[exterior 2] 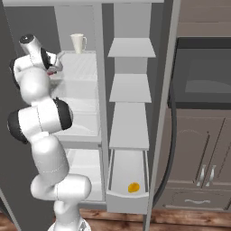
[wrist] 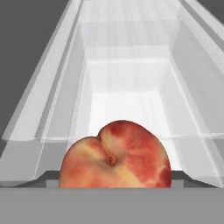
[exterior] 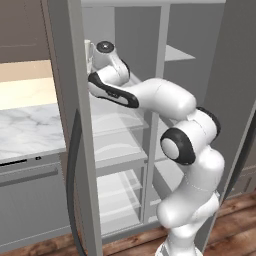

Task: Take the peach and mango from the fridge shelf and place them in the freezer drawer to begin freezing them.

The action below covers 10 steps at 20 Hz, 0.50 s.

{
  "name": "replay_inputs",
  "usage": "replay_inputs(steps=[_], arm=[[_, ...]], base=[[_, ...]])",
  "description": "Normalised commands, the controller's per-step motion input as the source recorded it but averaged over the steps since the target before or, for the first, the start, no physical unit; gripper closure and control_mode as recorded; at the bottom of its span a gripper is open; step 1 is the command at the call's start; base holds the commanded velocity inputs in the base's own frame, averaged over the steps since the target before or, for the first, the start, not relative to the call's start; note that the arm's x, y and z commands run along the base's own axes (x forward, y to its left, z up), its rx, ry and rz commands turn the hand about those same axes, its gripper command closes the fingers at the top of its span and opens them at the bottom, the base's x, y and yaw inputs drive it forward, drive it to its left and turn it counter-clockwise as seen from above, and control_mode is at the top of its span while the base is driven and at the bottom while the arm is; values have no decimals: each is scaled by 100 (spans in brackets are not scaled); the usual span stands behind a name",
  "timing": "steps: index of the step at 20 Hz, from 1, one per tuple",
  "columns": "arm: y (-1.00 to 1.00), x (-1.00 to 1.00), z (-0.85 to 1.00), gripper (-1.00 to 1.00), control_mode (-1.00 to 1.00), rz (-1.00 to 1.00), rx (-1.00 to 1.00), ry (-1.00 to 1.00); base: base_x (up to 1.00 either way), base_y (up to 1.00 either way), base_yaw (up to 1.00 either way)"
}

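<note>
The peach (wrist: 114, 156), red-pink with a pale blush, sits right at the hand between the two dark fingertips (wrist: 176, 176), and my gripper (wrist: 111, 177) is shut on it. From the right base view the peach (exterior 2: 56, 69) shows as a small red spot at my gripper (exterior 2: 55, 67), over the left end of the ridged fridge shelf (exterior 2: 83, 67). The mango (exterior 2: 133, 187) lies in the open freezer drawer (exterior 2: 127, 196) at the bottom of the right-hand column. In the left base view my hand (exterior: 106, 55) reaches in behind the open fridge door.
A white mug (exterior 2: 78, 43) stands at the back of the fridge shelf. Translucent shelves (wrist: 131, 100) stack below the hand. The open door (exterior: 70, 125) flanks the arm on the left. A narrow column of shelves (exterior 2: 131, 88) rises above the drawer.
</note>
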Motion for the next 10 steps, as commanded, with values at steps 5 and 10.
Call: replay_inputs(steps=[5, 10], arm=[[-70, -100, 19, 100, -100, 0, 9, 0], [-78, -100, 22, 100, -100, -2, 3, 3]], base=[[0, 0, 0], [0, 0, 0]])
